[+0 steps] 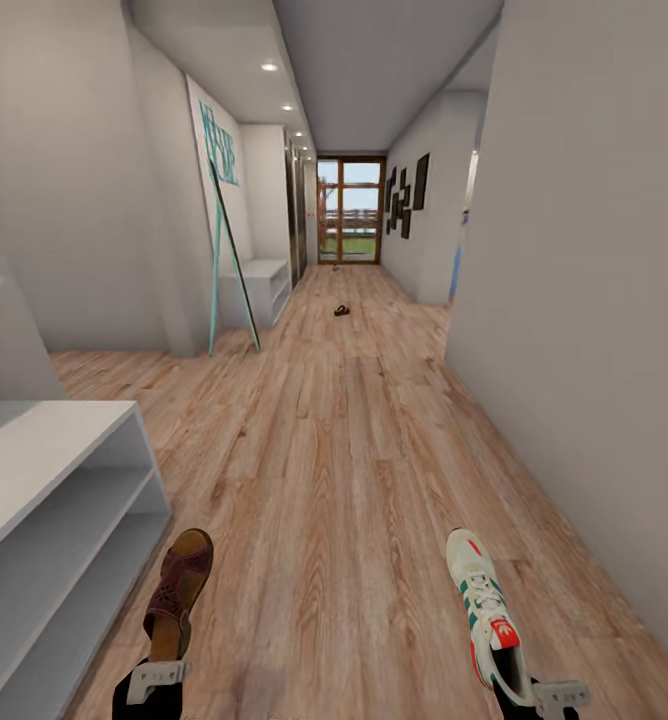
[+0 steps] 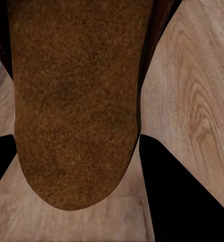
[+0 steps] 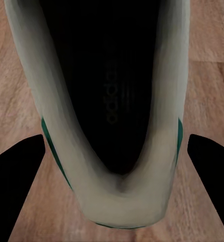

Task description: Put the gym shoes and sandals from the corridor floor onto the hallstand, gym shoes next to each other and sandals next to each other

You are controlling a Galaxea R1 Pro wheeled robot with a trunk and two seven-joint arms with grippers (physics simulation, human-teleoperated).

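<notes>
My left gripper point(image 1: 157, 678) is shut on the heel end of a dark brown sandal point(image 1: 179, 585), held over the corridor floor point(image 1: 344, 450) beside the pale hallstand point(image 1: 44, 450) at the near left. Up close, its tan footbed point(image 2: 76, 91) sits between the black fingers point(image 2: 182, 191). My right gripper point(image 1: 546, 692) is shut on a white gym shoe point(image 1: 482, 605) with green stripes and a red tongue patch; its dark opening point(image 3: 112, 101) sits between the fingers point(image 3: 16, 171). Another sandal point(image 1: 342, 310) lies far down the corridor.
A teal-framed panel point(image 1: 224, 230) leans on the left wall, with a second low white unit point(image 1: 266, 285) behind it. A small dark object point(image 1: 335, 266) lies near the glass door point(image 1: 350, 210). A grey wall point(image 1: 574, 300) runs close on the right.
</notes>
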